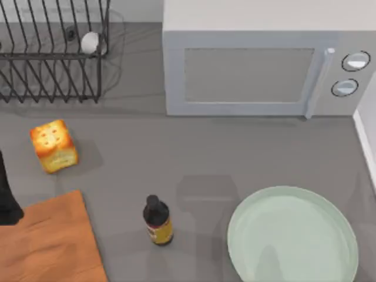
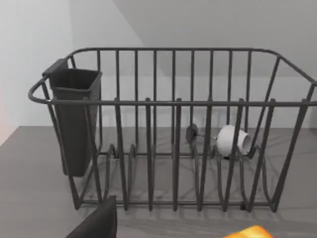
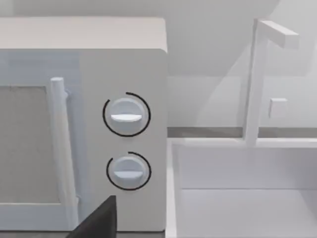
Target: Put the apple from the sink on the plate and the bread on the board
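Top view. Bread (image 1: 53, 146): golden cube with a toasted, spotted top, resting on the grey table (image 1: 194, 153) at the left, just beyond the far corner of the board and apart from it. Board (image 1: 50, 244): orange-brown wood, cut off by the left and lower edges. Left arm: a dark part at the left edge, overlapping the board's far edge; its gripper is out of frame. Dark brown bottle (image 1: 157, 220) with a yellow label, upright, between the board and the plate. Plate (image 1: 292, 235): pale mint, at the lower right, its near rim cut off. Microwave (image 1: 264, 64) along the back; wire dish rack (image 1: 53, 53) at the back left, holding a small white cup (image 1: 90, 42).

Left wrist view. Dish rack (image 2: 173, 129) seen from the front, with a dark cutlery cup (image 2: 74, 119) on one end and the white cup (image 2: 232, 140) behind the bars. A sliver of the bread (image 2: 250, 232) is cut off at the lower edge. One dark finger (image 2: 96, 223) juts in; whether the left gripper is spread or closed cannot be told.

Right wrist view. Microwave (image 3: 99, 124) with two dials, beside the white sink (image 3: 242, 188) and its faucet (image 3: 260, 79); the basin floor is largely hidden. One dark finger (image 3: 96, 220) alone; the right gripper's state cannot be told.
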